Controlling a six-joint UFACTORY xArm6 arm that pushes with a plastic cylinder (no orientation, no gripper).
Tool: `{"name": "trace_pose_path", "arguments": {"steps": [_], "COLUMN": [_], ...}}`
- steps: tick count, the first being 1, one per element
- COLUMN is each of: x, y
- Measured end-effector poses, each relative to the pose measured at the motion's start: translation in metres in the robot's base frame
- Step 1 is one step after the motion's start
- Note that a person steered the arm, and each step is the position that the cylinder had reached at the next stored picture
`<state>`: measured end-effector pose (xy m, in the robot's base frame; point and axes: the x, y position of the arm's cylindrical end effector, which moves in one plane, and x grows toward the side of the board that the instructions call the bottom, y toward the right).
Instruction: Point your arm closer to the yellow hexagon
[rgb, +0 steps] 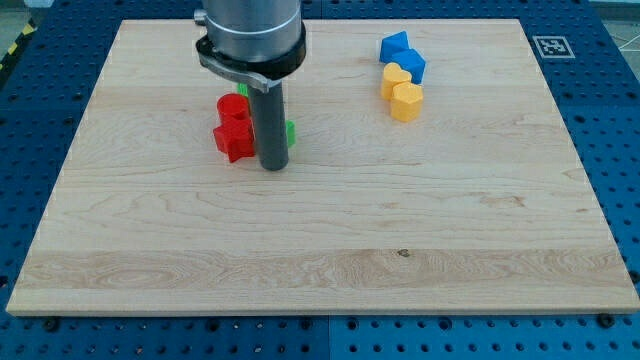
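The yellow hexagon (406, 102) lies on the wooden board (320, 250) at the upper right, touching a yellow heart-shaped block (395, 79) just above it. My tip (273, 166) rests on the board left of centre, well to the left of the yellow hexagon. It stands right beside a red block (235, 140) and another red block (233, 108) above that. A green block (290, 131) shows partly behind the rod on its right side, and a second green bit (243, 91) peeks out above the red blocks.
Two blue blocks (394, 47) (411, 65) sit at the upper right, just above the yellow pair. A fiducial marker (551, 45) is printed on the blue table just right of the board's top right corner. Blue perforated table surrounds the board.
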<state>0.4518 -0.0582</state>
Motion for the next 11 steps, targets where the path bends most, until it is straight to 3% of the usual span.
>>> {"name": "trace_pose_path", "arguments": {"steps": [1, 2, 3, 5, 6, 10, 11], "x": [-0.026, -0.025, 0.009, 0.016, 0.006, -0.100, -0.109], "y": [0.000, 0.000, 0.006, 0.130, 0.183, 0.214, 0.208]}}
